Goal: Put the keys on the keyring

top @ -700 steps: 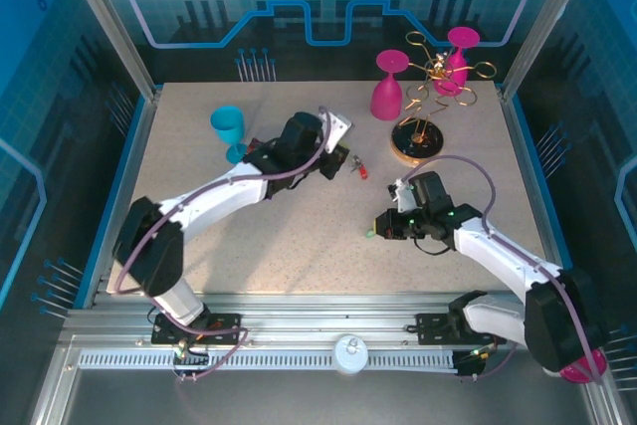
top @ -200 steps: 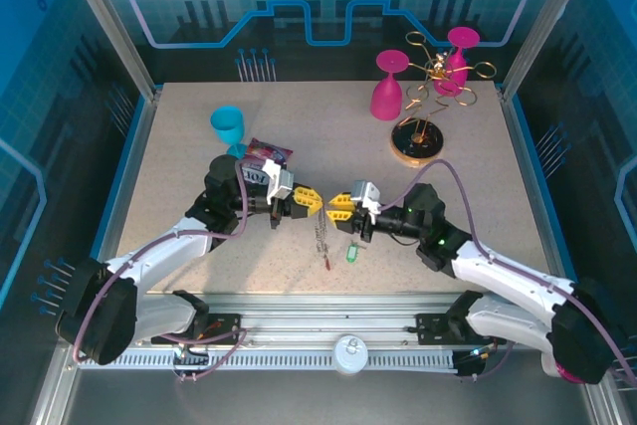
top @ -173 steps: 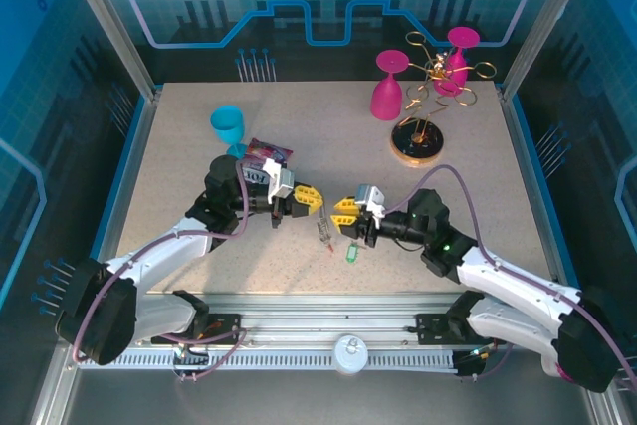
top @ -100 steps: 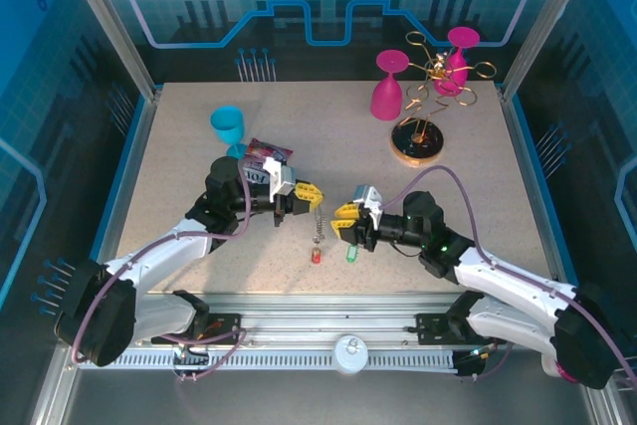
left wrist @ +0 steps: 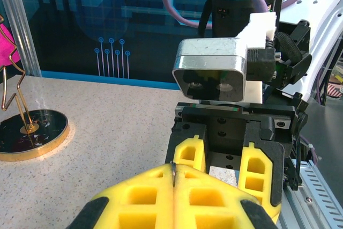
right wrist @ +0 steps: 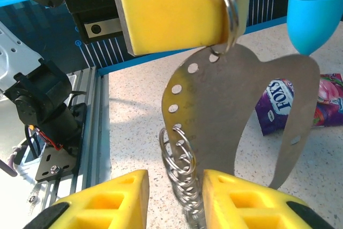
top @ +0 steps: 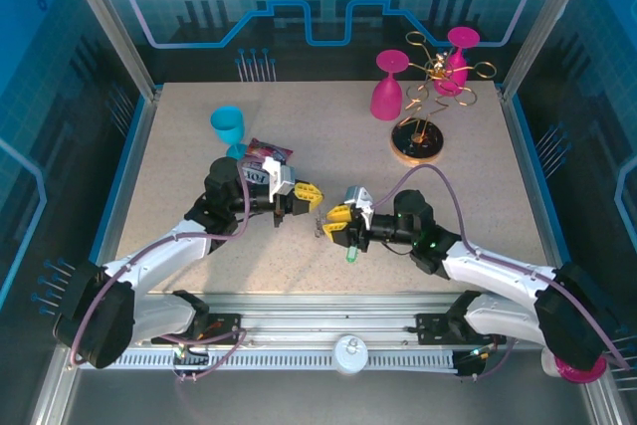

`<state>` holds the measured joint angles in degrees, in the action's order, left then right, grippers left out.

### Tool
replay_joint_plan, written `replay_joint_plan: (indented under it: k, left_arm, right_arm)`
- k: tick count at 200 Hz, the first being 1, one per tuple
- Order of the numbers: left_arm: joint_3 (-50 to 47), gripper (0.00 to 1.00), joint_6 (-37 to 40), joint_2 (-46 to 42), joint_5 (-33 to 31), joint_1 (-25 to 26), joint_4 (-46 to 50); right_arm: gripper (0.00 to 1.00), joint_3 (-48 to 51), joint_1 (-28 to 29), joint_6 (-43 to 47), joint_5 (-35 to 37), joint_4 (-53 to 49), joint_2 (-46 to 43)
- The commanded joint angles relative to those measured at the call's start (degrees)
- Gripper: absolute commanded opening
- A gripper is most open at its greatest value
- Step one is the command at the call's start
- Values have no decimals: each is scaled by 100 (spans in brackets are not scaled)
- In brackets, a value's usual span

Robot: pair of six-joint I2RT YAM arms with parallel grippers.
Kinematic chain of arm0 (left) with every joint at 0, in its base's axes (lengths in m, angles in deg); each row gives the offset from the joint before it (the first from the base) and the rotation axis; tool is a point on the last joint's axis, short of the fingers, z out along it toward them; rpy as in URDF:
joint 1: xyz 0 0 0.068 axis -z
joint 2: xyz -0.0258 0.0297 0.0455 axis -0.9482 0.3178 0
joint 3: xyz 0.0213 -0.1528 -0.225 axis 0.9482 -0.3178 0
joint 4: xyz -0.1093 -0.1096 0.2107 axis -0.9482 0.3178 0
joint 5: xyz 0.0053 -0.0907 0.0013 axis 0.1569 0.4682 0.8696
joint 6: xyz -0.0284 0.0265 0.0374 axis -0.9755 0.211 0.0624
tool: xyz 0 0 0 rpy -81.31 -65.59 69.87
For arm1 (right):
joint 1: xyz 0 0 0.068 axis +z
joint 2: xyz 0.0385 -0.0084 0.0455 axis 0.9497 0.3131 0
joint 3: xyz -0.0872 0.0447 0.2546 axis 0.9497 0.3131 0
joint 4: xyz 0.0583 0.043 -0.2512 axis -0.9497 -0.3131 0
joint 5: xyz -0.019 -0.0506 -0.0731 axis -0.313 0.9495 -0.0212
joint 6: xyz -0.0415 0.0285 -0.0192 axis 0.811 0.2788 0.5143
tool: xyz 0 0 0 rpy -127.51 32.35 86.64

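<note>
The keyring (right wrist: 236,95), a flat grey metal arch with small holes, hangs from a split ring that my left gripper (left wrist: 175,170) is shut on. That gripper's yellow fingers (right wrist: 182,9) show above it in the right wrist view. A chain of small wire rings (right wrist: 185,181) dangles from one hole of the keyring. My right gripper (right wrist: 175,182) stands open with that chain between its fingers. From above, both grippers meet near the table's front middle, left gripper (top: 311,196) facing right gripper (top: 336,222). A green-tagged key (top: 351,256) lies on the table just below the right gripper.
A purple snack packet (top: 267,158) lies behind the left gripper, with a teal cup (top: 227,128) beyond it. Two pink glasses (top: 389,87) and a gold wire rack (top: 423,141) stand at the back right. The table's front rail (top: 338,318) runs close below the grippers.
My right gripper has slid left towards the left gripper and opened wider, now straddling the hanging ring chain. The red tag that dangled below the chain is no longer in sight from above.
</note>
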<state>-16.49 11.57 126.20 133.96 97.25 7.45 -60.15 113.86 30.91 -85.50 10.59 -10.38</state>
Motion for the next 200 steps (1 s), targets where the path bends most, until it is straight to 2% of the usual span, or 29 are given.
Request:
replay_joint_plan:
  k: [1,43,88,139,200]
  left_arm:
    - [-55,0,22,-86,104,32,-108]
    - [-55,0,43,-88,134,32,-65]
    - [-64,0,70,-92,146,40,-41]
    - [-64,0,70,-94,146,33,-29]
    - [-55,0,79,-85,152,41,-21]
  right_arm:
    - [31,-226,104,136,-179,403,137]
    - [25,-263,131,101,-211,562,224]
    - [23,-222,146,101,-146,504,83]
    - [15,-252,156,92,-136,503,117]
    - [18,-298,157,11,-96,585,206]
